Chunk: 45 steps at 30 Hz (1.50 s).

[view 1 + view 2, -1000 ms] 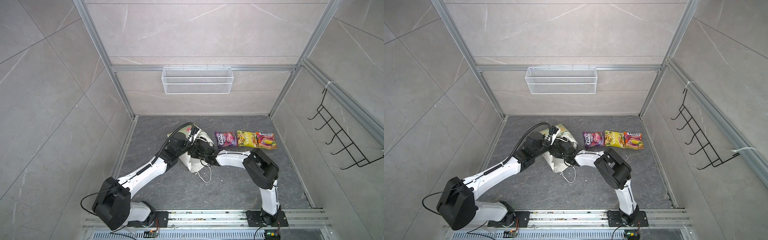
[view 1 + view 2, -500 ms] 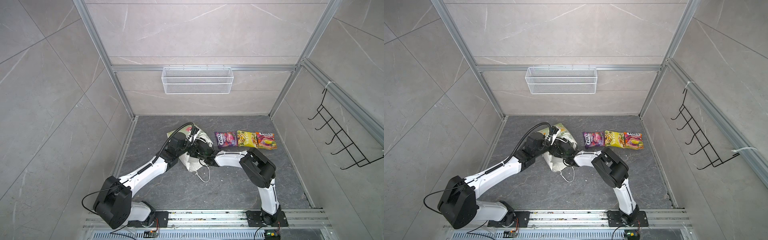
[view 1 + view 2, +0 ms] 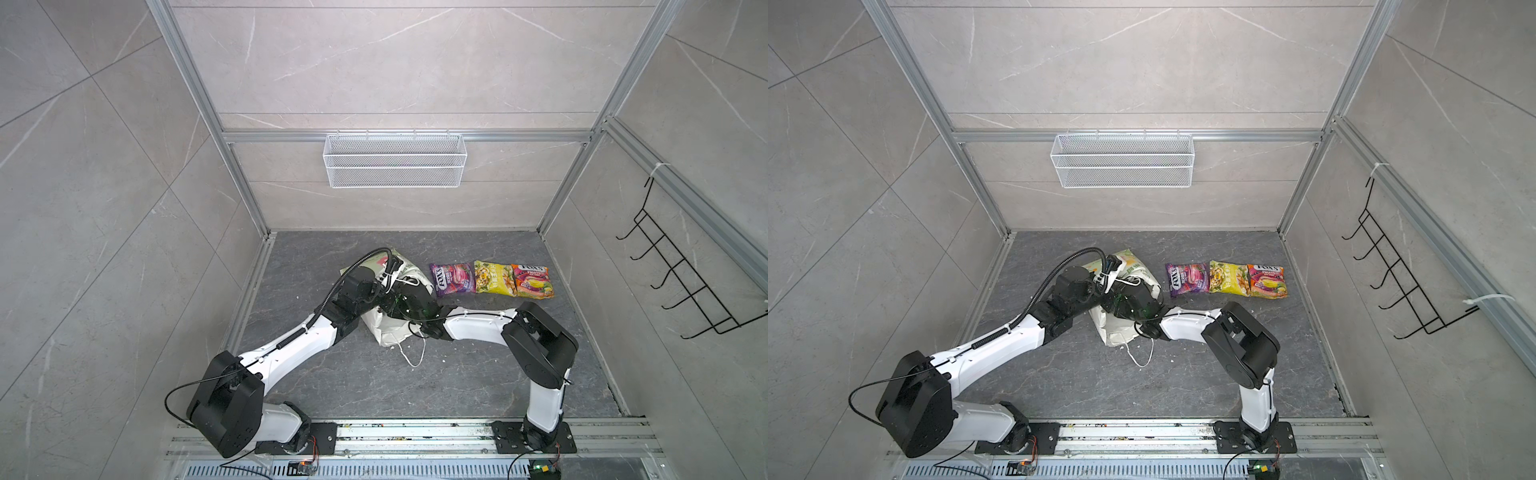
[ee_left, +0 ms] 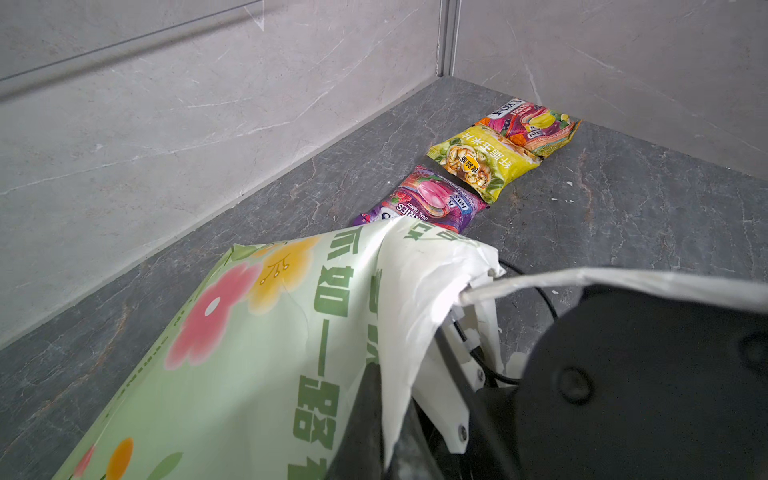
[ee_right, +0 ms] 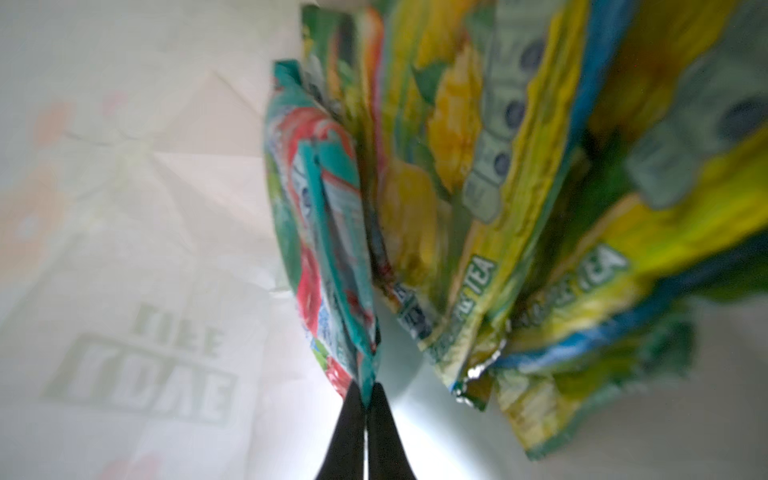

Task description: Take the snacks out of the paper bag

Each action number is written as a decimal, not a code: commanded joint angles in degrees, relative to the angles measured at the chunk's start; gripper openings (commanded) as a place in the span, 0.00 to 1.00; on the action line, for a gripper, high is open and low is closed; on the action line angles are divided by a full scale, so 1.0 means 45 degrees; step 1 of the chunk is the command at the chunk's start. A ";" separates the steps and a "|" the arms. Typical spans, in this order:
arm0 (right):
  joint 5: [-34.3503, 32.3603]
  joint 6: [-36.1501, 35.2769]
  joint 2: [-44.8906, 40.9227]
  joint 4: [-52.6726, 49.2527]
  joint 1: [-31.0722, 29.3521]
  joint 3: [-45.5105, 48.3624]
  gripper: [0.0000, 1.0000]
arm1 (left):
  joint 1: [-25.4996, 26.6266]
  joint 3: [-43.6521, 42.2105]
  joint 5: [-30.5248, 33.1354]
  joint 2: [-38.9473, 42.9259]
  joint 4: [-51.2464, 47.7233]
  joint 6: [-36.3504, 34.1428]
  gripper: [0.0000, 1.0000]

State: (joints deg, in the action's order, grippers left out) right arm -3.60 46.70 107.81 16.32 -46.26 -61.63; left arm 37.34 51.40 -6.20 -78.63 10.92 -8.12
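Observation:
The paper bag (image 3: 388, 330) (image 3: 1115, 330) lies on its side on the grey floor, green flower print showing in the left wrist view (image 4: 249, 353). My left gripper (image 4: 390, 432) is shut on the bag's rim and holds the mouth up. My right gripper (image 5: 368, 392) is inside the bag, shut on the edge of a teal-red packet (image 5: 328, 232). Two green-yellow packets (image 5: 478, 208) (image 5: 623, 270) hang beside it. Three snacks lie in a row on the floor right of the bag: purple (image 3: 452, 279), yellow-green (image 3: 494, 277) and red-pink (image 3: 532, 281). My right gripper is hidden in the top views.
A white wire mesh basket (image 3: 394, 160) hangs on the back wall. A black hook rack (image 3: 685, 282) is on the right wall. The bag's white cord handle (image 3: 413, 353) trails on the floor in front of the bag. Tiled walls close in three sides.
The right arm's elbow has shifted a little while its gripper stays in the bag, and its jaws have closed. The left arm and the three floor packets have not moved.

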 commanded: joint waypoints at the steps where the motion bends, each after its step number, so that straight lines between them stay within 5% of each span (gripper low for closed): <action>1: -0.0188 -0.0296 -0.0968 -0.0372 -0.0052 0.0341 0.07 | 0.0025 0.0213 -0.0212 -0.0161 0.0543 0.0047 0.00; 31: 0.0163 -0.0892 -0.5559 -0.4019 -0.0579 0.3249 0.08 | 0.0014 0.0396 0.0131 -0.0530 0.0566 0.0221 0.00; 45: -0.0649 0.0120 -0.6106 -0.1887 -0.0617 0.4456 0.37 | 0.0036 0.0729 -0.0083 -0.0449 0.0244 0.0064 0.00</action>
State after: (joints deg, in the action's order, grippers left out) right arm -3.22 45.87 81.52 4.60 -48.75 -42.19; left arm 37.63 52.14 -6.33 -81.21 10.28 -7.62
